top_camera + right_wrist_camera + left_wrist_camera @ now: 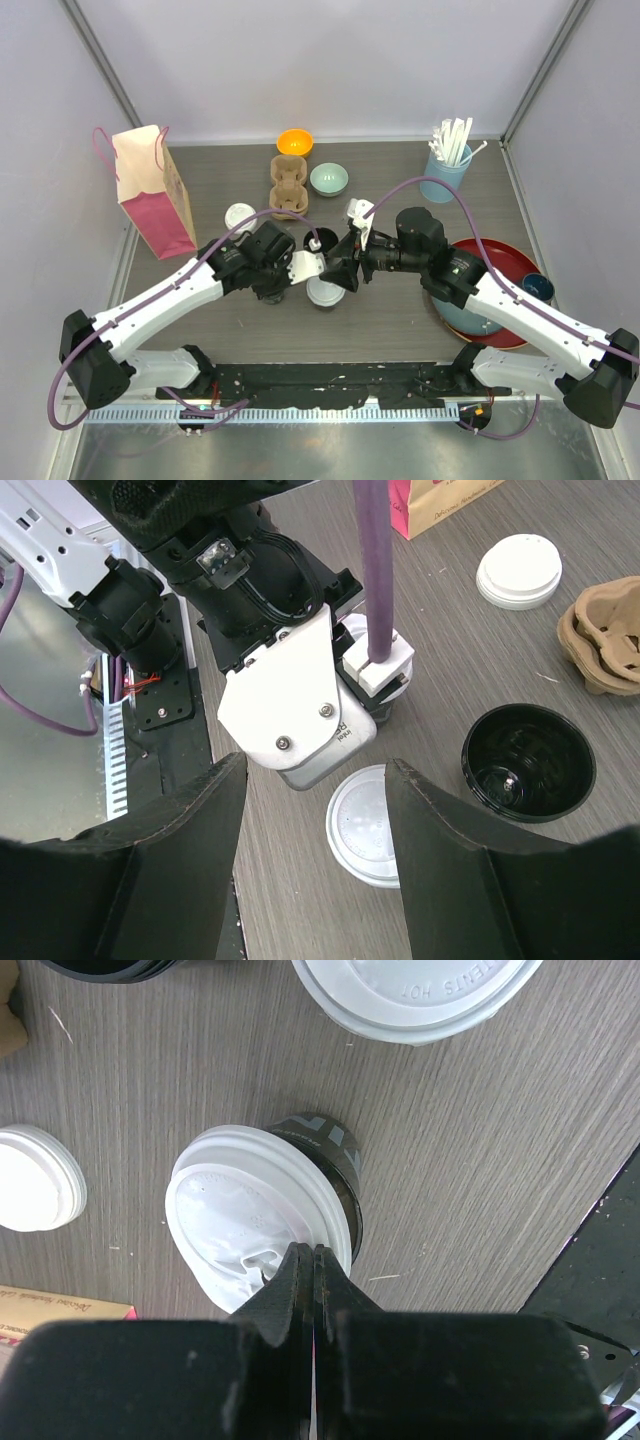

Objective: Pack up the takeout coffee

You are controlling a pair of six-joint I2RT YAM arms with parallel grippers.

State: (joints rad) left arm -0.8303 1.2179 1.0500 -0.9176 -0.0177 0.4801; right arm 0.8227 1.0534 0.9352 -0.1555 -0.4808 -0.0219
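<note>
At 12 o'clock from the left gripper, whose jaws are pressed together on nothing, a lidded black cup is seen, the tips meeting its rim at 6 o'clock. Below the right gripper, held wide and empty, a second lidded cup stands; raised letters ending "HOT" are read on its top, while print on the first cup's side is blurred.

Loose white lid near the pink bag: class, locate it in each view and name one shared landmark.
Top external: loose white lid, left of centre, right of the pink bag.
Left wrist: left edge, mid-height.
Right wrist: upper right.
Shared landmark: the lidless black cup.
</note>
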